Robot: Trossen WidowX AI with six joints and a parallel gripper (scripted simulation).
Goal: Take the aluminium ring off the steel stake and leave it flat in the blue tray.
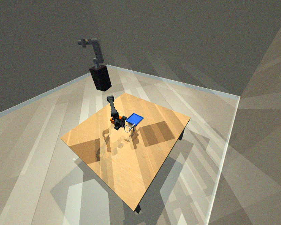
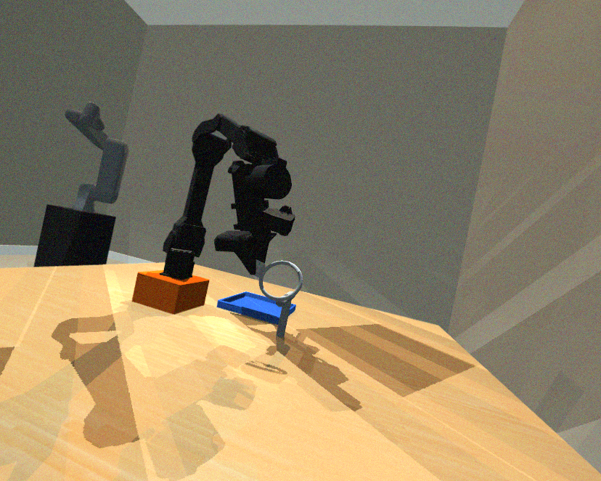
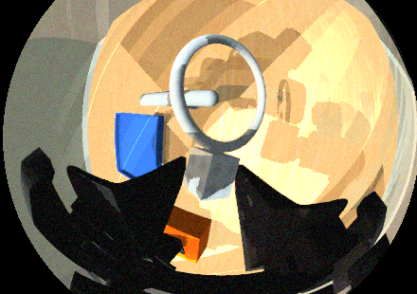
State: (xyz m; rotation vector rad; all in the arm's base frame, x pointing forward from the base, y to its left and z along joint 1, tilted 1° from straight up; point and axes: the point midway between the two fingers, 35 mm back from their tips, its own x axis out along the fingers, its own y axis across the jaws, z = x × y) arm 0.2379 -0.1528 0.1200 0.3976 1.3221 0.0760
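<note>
Starting big: seeing a pale wooden table (image 1: 121,167) (image 2: 290,439) (image 3: 332,43) with patchy shadows all over it. Behind it in the top view, toward 11 o'clock, a grey arm (image 1: 97,50) (image 2: 112,171) on a black pedestal (image 1: 100,78) (image 2: 75,235). Next size down, a jointed black robot arm (image 1: 112,106) (image 2: 199,191) on an orange block (image 1: 111,121) (image 2: 156,297) (image 3: 201,247), bent over with its tool end pointing down. At 3 o'clock from that block, a shallow blue tray (image 1: 134,119) (image 2: 252,309) (image 3: 139,142), flat on the wood. Roughly 6 o'clock from the tray in the top view, an upright steel stake (image 1: 133,128) (image 2: 282,320) (image 3: 154,99) with a pale round cross-bar (image 1: 132,127) (image 3: 201,98).

As for the black gripper (image 1: 124,125) (image 2: 258,269) (image 3: 211,166), part-way open and clamped on the grey welded tab (image 2: 260,269) (image 3: 211,173) (nice view of that from the wrist). Up off the table, standing on edge rather than flat: the aluminium ring (image 1: 124,128) (image 2: 300,279) (image 3: 262,100), about 9 o'clock from the stake in the top view, outside the tray. Can't tell if touching the bar (overlapping in the wrist view).
</note>
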